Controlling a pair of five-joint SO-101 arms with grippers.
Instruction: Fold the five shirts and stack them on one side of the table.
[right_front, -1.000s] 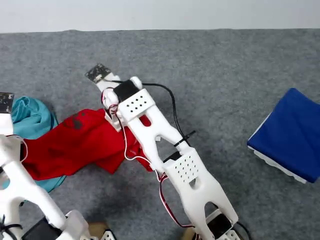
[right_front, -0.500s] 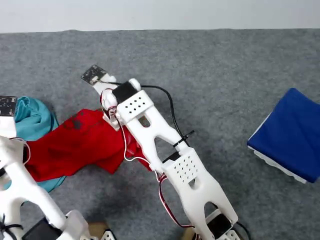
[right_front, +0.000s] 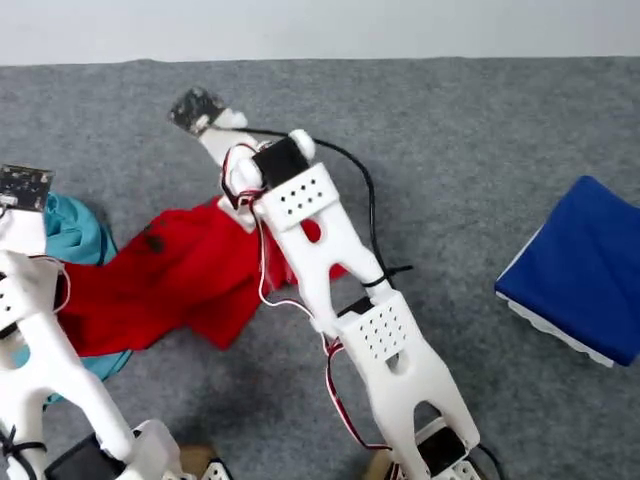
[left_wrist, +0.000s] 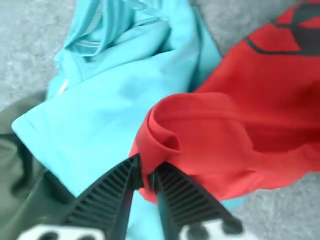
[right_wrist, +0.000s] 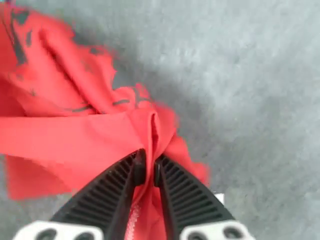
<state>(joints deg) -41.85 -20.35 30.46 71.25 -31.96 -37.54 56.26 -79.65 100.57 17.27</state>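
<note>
A red shirt (right_front: 170, 275) with black print lies stretched across the left half of the grey table. My right gripper (right_wrist: 147, 167) is shut on a pinched fold of the red shirt (right_wrist: 75, 130) at its far right end, under the right arm's wrist (right_front: 285, 180). My left gripper (left_wrist: 144, 176) is shut on a rolled edge of the red shirt (left_wrist: 225, 135) at its left end. Under the red shirt lies a teal shirt (right_front: 75, 235), spread wide in the left wrist view (left_wrist: 120, 85). A dark green garment (left_wrist: 20, 165) lies beside it.
A stack of folded shirts with a blue one (right_front: 585, 265) on top sits at the table's right edge. Bare grey table (right_front: 460, 150) stretches between the red shirt and the stack. The left arm (right_front: 40, 350) stands at the near left.
The right arm has closed its gripper and moved up a little, lifting its end of the red shirt with it. The shirt is stretched out longer. The left arm has shifted slightly.
</note>
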